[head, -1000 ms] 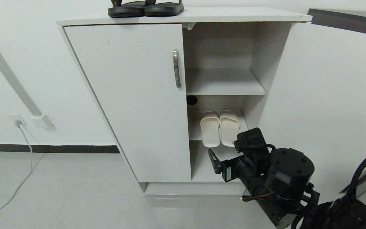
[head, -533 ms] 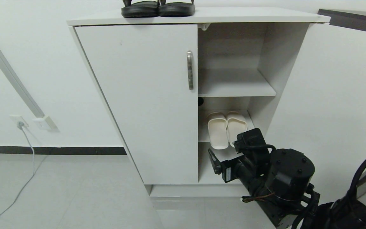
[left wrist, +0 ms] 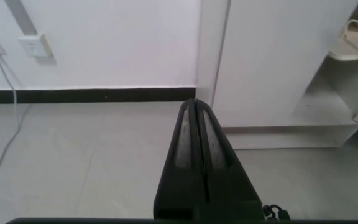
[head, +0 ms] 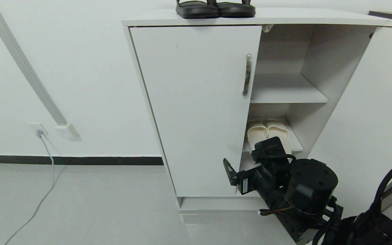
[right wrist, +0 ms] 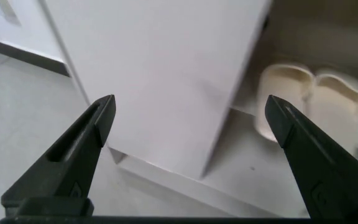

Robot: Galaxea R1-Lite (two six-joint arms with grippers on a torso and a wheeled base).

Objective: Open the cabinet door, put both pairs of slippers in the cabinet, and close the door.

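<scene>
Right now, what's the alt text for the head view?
White cabinet, right door open, left door shut; cream slippers sit on the middle shelf, black slippers on top. The right arm is low before the opening.

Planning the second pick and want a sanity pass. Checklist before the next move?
1. Right door open: ok.
2. White slippers inside, on the lower shelf: ok.
3. Black slippers stowed: not ok, they sit on the cabinet top.
4. Right end effector open and empty: ok.
5. Right end effector at the black slippers' height: not ok, it is low, by the bottom compartment.
6. Left end effector ready to grasp: not ok, shut, holding nothing.
</scene>
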